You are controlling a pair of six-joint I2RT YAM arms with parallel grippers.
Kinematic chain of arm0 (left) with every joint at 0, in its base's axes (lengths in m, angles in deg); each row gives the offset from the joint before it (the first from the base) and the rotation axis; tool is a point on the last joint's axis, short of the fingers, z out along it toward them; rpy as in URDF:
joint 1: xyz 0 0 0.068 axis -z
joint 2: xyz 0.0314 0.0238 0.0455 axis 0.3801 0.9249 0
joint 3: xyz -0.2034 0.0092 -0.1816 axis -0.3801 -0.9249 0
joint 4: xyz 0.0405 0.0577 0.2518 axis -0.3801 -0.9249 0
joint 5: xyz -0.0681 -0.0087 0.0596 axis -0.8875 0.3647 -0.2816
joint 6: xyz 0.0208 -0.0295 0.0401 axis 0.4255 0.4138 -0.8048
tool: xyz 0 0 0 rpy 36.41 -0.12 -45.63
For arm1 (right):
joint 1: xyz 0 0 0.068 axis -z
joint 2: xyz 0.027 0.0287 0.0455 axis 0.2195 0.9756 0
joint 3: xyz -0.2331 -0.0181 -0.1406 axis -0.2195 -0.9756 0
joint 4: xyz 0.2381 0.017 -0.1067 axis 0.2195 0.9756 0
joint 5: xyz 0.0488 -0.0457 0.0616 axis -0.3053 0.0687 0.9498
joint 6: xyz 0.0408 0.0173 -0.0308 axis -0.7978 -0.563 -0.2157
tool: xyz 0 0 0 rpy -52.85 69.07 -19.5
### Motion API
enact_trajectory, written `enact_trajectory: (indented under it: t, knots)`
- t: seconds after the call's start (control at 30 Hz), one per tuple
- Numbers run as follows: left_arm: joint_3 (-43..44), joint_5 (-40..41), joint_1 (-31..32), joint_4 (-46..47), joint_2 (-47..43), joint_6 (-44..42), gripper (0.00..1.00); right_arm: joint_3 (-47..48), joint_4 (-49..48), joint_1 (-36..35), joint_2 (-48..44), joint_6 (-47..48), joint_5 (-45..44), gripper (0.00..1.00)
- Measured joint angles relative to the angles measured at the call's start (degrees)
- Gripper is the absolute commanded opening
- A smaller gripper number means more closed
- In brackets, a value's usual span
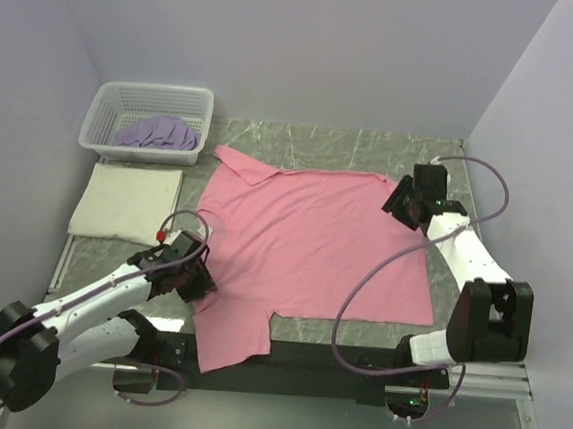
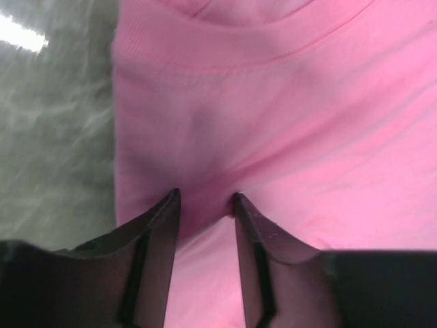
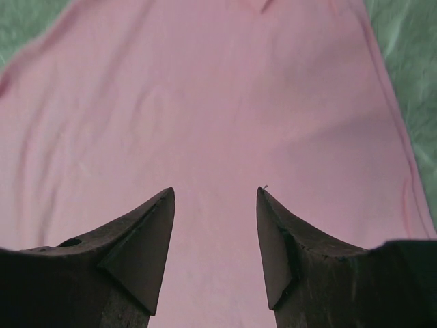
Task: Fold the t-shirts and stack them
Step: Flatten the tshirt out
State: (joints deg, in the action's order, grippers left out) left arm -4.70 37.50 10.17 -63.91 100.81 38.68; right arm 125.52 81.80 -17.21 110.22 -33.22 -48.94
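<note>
Left gripper (image 1: pixel 196 283): at the near-left edge of the pink t-shirt (image 1: pixel 314 247), by its left sleeve.
- Jaws about half narrowed, both fingers (image 2: pixel 153 232) pressed down into the pink cloth just inside the hem.
- A small pucker of fabric is gathered between the tips, with creases running out from it.
- Cannot tell whether the cloth is truly clamped or only pressed.

Right gripper (image 1: pixel 406 207): at the far-right corner of the pink t-shirt.
- Jaws part open, nothing between them.
- The wrist view shows smooth pink fabric below the tips.
- Cannot tell whether the tips touch it.

Count, left to right:
- T-shirts: three.
- Cream t-shirt (image 1: pixel 127 201): folded into a flat rectangle on the table (image 1: pixel 373 147), left of the pink t-shirt and apart from it.
- Lavender t-shirt (image 1: pixel 156 135): crumpled inside the basket (image 1: pixel 92 122), beyond the far-left corner of the pink t-shirt.
- Pink t-shirt: spread open and unfolded across the middle of the table. One sleeve hangs past the near edge, the other lies at the far left.
- Baskets: one, white lattice.
- Grippers: two, one at each side of the pink t-shirt.
</note>
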Motion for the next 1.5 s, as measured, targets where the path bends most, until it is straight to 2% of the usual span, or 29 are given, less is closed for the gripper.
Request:
enact_trajectory:
  t: [0.03, 0.13, 0.27, 0.33, 0.53, 0.83, 1.1, 1.5]
  knots:
    - [-0.13, -0.20, 0.22, -1.77, -1.18, 0.50, 0.48, 1.66, -0.68, 0.81, 1.57, 0.17, 0.13, 0.58]
    - [0.39, 0.42, 0.57, -6.49, -3.82, 1.68, 0.72, 6.51, -2.36, 2.64, 6.78, 0.61, 0.92, 0.58]
    - [5.57, 4.26, 0.57, -10.78, -3.21, 0.79, 0.86, 12.55, -4.66, 4.13, 14.53, 0.85, 3.17, 0.54]
    - [11.06, 6.36, 0.57, -11.08, 0.09, -1.62, 0.89, 15.74, -5.38, 4.96, 18.80, 0.72, 4.83, 0.53]
    - [23.04, 7.76, 0.61, -4.92, 14.73, -9.27, 0.89, 18.62, -8.09, 8.13, 28.35, -1.95, 9.60, 0.52]
    - [26.99, 4.81, 2.03, 1.33, 27.41, -15.56, 0.88, 24.44, -8.28, 8.68, 37.88, -2.84, 11.23, 0.52]
    - [23.47, 2.38, 2.47, 3.04, 30.56, -15.43, 0.87, 30.84, -7.39, 9.84, 41.70, -2.71, 10.97, 0.52]
    - [23.43, 1.90, 2.45, 3.89, 30.64, -15.15, 0.86, 52.37, -1.11, 16.72, 52.78, -2.89, 8.48, 0.53]
